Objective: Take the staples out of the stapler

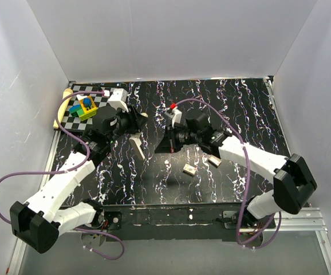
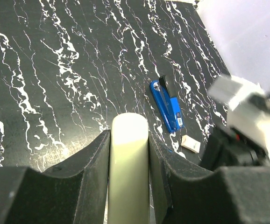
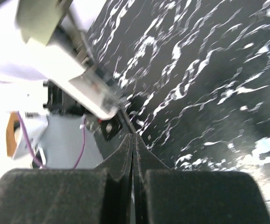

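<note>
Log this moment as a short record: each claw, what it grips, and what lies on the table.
left claw: shut on the cream bar
right claw: shut, nothing visibly held
blue stapler: lying flat on the black table, ungripped
small pale pieces: two, on the table by the right arm
far left corner: checkered mat carrying toy blocks

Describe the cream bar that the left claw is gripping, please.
The cream bar looks like smooth plastic, straight, with a rounded end. The left gripper pinches it between dark padded fingers, its free end sticking out over the black marbled table. From above it hangs slanted; whether it touches the table is unclear.
</note>
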You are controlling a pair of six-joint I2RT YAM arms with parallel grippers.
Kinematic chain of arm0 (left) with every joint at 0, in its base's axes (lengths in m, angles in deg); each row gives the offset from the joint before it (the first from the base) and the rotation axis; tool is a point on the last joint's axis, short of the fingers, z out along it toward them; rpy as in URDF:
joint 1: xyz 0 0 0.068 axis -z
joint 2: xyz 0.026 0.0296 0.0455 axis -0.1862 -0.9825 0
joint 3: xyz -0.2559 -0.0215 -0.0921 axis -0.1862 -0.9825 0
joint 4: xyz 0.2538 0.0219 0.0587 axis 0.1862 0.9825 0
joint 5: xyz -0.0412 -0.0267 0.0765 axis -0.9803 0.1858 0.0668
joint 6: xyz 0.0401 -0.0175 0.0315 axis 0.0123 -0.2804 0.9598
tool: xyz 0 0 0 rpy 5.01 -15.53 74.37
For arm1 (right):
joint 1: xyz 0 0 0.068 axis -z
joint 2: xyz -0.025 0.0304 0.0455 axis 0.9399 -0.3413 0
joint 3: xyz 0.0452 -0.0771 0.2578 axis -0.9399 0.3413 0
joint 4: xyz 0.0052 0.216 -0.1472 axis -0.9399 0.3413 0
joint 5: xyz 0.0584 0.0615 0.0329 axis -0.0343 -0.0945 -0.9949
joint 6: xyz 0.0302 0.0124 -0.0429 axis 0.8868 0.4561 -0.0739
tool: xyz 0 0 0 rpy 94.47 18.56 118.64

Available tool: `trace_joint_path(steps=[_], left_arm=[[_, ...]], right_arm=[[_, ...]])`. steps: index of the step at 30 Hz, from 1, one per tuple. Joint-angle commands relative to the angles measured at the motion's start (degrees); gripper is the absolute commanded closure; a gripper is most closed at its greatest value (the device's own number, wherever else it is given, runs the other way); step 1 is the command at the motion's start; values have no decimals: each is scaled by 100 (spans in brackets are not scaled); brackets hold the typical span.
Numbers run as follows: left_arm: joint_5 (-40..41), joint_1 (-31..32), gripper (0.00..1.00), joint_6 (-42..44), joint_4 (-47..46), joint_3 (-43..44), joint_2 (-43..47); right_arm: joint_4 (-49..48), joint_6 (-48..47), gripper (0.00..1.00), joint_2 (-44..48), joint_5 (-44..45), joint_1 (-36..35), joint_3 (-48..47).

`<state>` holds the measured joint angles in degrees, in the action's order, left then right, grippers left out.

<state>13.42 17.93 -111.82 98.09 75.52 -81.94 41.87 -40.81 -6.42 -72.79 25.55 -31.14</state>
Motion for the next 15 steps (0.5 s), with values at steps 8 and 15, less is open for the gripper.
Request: trace_joint_path(steps=[8,15], left_arm=[[24,-19,100,80,183,322,175],[-99,-19,100,62,332,419,166]], right_arm=[[587,-532,99,519,110,-1079,-320],[543,-558,99,273,181,-1316,-698]])
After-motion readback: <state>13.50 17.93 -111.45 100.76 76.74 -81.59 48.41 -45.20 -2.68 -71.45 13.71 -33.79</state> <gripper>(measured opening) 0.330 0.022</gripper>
